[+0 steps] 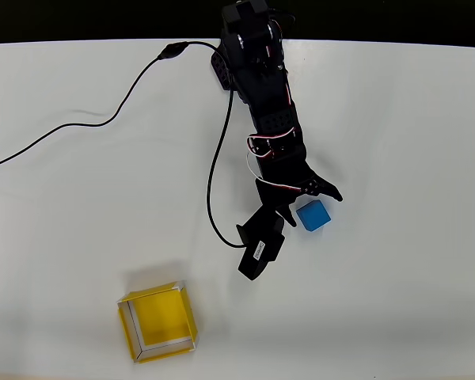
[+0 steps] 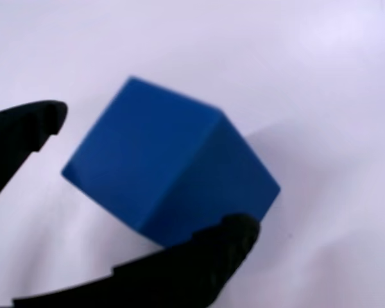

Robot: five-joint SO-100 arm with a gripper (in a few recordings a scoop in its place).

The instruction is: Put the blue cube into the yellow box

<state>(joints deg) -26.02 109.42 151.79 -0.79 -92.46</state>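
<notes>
Step in hand: judged to be the grasp approach; the blue cube (image 1: 313, 215) is bracketed by the fingers but not yet pinched.
Doing it well: the cube sits cornerwise to the fingers in the wrist view (image 2: 170, 163), so a small wrist turn that brings the pads flat onto opposite faces should keep it from twisting out as they close; close slowly.
Gripper: right of centre in the overhead view (image 1: 309, 204), spread wide, holding nothing.
Fingers: in the wrist view one tip (image 2: 35, 122) stands at the left edge with a clear gap to the cube; the other (image 2: 224, 247) lies along the bottom, overlapping the cube's lower corner; contact there cannot be told.
Blue cube: resting on the white table (image 1: 396, 119), right of centre in the overhead view.
Yellow box: lower left of the overhead view (image 1: 127, 323), open-topped, empty, well apart from the cube.
</notes>
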